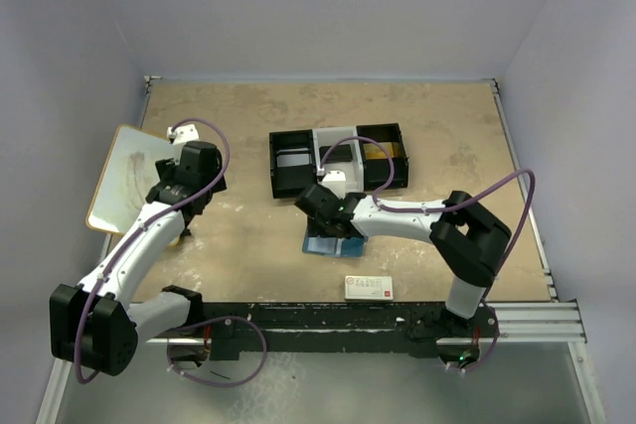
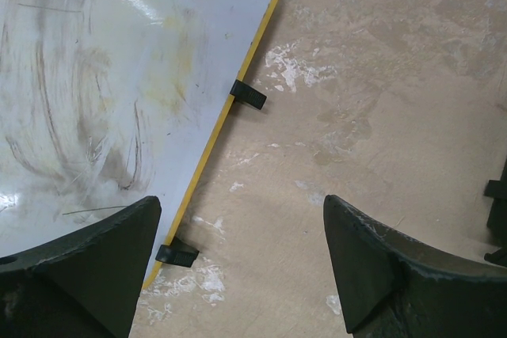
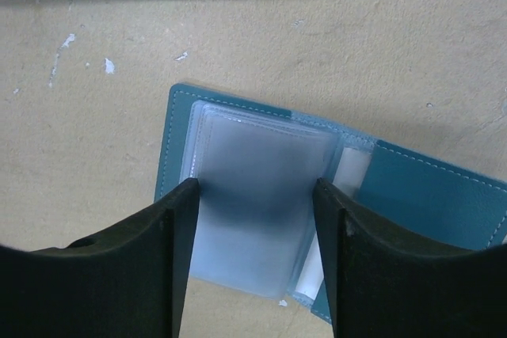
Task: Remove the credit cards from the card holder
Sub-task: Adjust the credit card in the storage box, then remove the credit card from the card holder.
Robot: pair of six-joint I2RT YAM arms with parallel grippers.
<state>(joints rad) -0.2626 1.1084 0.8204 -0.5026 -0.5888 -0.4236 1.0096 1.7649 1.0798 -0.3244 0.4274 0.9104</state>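
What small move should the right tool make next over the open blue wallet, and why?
Probably lower the right tool slightly and close on the clear plastic sleeve of the open blue bifold card holder: its fingers straddle that sleeve, jaws apart, gripping nothing.

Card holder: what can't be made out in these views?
- Right wrist: card holder sleeves frosted and blurred, so cards inside can't be told; right claw covers their side edges.
- Top external: right arm hides most of it.
- Top external: tray contents and white box print too small.
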